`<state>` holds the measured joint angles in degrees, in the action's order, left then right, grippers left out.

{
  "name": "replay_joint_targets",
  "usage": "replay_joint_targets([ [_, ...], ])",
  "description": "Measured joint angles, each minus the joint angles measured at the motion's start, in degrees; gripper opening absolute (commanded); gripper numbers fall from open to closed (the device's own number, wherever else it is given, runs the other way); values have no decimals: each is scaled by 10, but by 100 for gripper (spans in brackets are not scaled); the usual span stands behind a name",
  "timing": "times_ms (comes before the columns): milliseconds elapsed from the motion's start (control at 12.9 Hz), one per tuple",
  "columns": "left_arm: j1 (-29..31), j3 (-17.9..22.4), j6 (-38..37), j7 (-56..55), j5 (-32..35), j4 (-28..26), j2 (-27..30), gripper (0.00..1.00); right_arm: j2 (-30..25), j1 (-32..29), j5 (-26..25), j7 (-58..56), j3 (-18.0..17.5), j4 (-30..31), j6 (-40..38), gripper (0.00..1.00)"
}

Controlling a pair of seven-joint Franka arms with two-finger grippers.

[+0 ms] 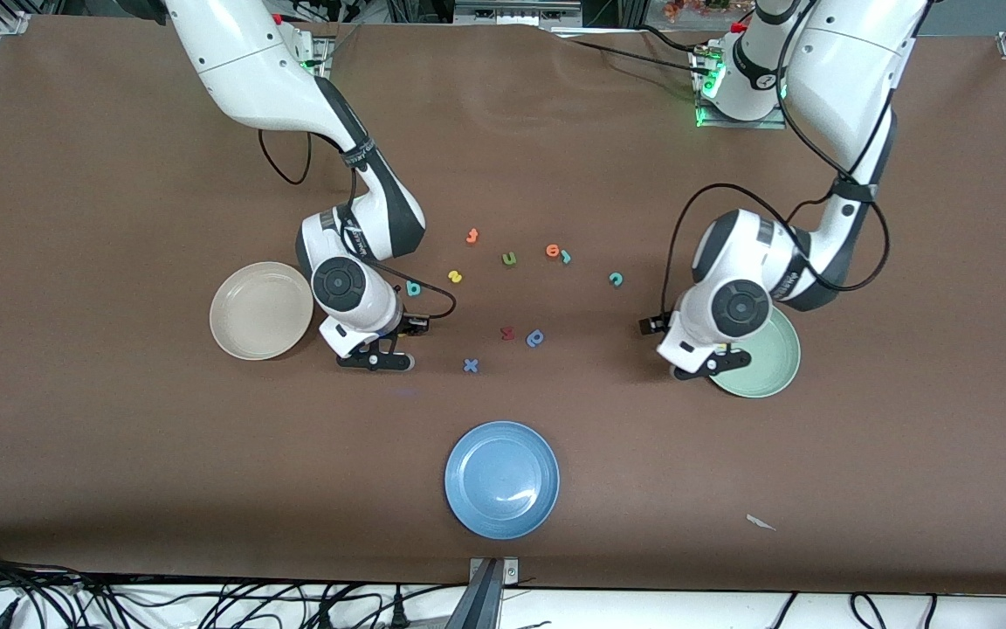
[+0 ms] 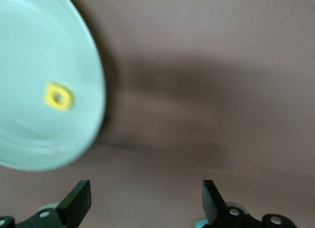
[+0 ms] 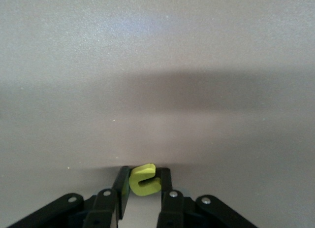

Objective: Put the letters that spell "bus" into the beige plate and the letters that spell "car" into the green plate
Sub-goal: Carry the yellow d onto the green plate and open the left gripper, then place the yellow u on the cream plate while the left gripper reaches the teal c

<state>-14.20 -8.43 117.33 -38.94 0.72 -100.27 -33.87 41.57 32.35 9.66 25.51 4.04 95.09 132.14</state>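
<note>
Front view coverage takes in a brown matte surface (image 1: 119, 218) on which three round, shallow, glossy plates are counted: the beige plate (image 1: 260, 310), the green plate (image 1: 769, 362) and a blue plate (image 1: 502, 480). Taking the blue plate as landmark, the beige plate is set farther from the camera toward the right arm's end, the green plate farther toward the left arm's end. Small foam letters are scattered loosely farther from the camera than the blue plate: a teal b (image 1: 414, 287), a yellow s (image 1: 455, 276), a teal c (image 1: 616, 279), a green u (image 1: 509, 258), an orange letter (image 1: 471, 235), a blue x (image 1: 470, 365), a red letter (image 1: 507, 332) and a rounded blue letter (image 1: 535, 337). A thin light-blue r (image 1: 566, 257) is seen beside an orange ring (image 1: 553, 251).

Only in the right wrist view is a yellow u (image 3: 144, 179) shown, clamped between the black fingers of the right end effector (image 1: 374, 359), which is held over bare surface beside the beige plate.

Only in the left wrist view is a yellow a (image 2: 59, 96) shown lying flat in the green plate. The left end effector (image 1: 713, 367) is seen at that plate's rim with its fingers (image 2: 78, 202) spread wide apart and nothing between them
</note>
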Motion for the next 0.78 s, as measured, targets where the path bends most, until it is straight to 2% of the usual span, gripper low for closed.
replay_joint_targets([
  [155,-1,-28,45,-73,0,-33,0,98,-2,-2,0,-8,4,-16,-29,16],
  [311,-2,-47,121,-127,0,-85,0,93,-13,-6,0,-44,27,-31,-81,16],
  [466,-1,-57,146,-151,0,-113,0,89,-39,-10,0,-89,57,-20,-114,16],
  [621,-1,-66,147,-166,0,-118,3,89,-86,-14,-9,-132,75,40,-102,16],
  [777,0,-77,147,-175,0,-124,8,84,-148,-14,-20,-189,95,137,-44,16],
])
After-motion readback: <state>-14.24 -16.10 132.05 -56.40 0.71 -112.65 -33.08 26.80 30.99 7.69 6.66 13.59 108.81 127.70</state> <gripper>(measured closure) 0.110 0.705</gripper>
